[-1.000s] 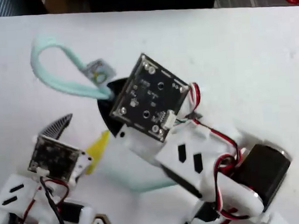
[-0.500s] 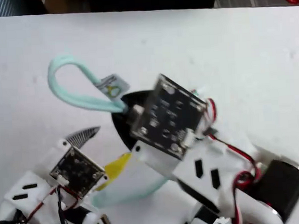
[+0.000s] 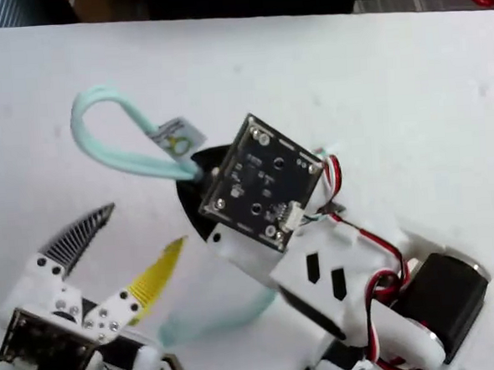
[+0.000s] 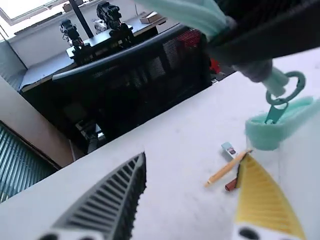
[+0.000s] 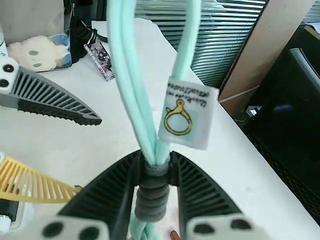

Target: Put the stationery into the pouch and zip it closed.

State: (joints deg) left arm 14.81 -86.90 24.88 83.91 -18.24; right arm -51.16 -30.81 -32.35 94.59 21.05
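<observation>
Pouch (image 3: 207, 322) lies near centre beneath your right gripper (image 5: 155, 161), which clamps its strap (image 3: 128, 163); your left gripper (image 3: 141, 229) gapes wide, near-left. Zipping must wait: next, seize the stationery.

Robotics lab set up in an office room: a white table (image 3: 408, 74) serves as the bench, with a black mesh chair (image 4: 150, 85) past its far edge. More small robot arms (image 4: 109, 14) stand on a dark desk (image 4: 42, 74) behind that chair. Slatted blinds (image 5: 220, 30) and a brown board (image 5: 255, 50) line the wall, there's a bright window (image 4: 30, 7) at the far side, and a plush toy (image 5: 35, 50) sits at the table edge, so it's desk space, not a factory floor.
</observation>
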